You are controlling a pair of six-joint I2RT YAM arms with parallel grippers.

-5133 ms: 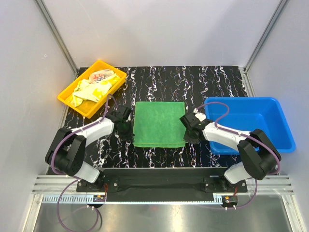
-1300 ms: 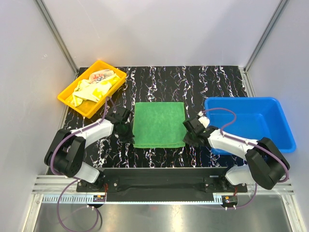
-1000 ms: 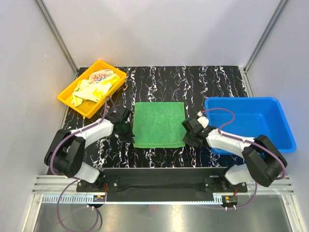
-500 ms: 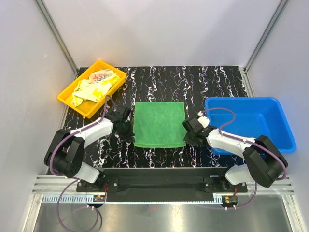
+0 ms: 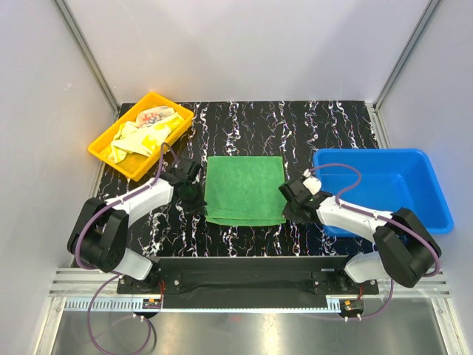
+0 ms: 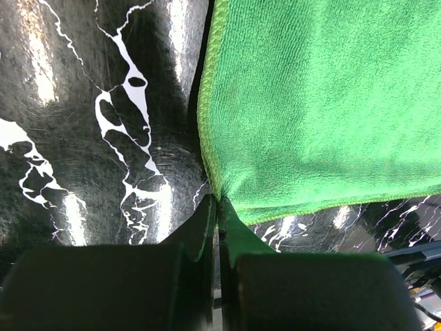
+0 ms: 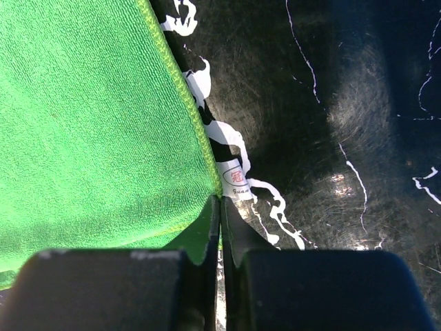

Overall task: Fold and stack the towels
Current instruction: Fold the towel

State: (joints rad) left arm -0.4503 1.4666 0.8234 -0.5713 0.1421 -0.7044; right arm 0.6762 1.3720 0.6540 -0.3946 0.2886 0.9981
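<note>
The plain green towel lies flat in the middle of the table. My left gripper is shut on its near left corner. My right gripper is shut on its near right corner, beside the white label. The green towel fills much of both wrist views. The yellow patterned towel and the white towel with red-orange print lie crumpled in the yellow tray at the back left.
A blue bin stands at the right, close behind my right arm. The table top is black with white veins. Grey walls and metal posts close in the back and sides.
Over five seconds both grippers stayed close to the towel's near corners. In the last second the near edge has shifted slightly; the arms barely moved.
</note>
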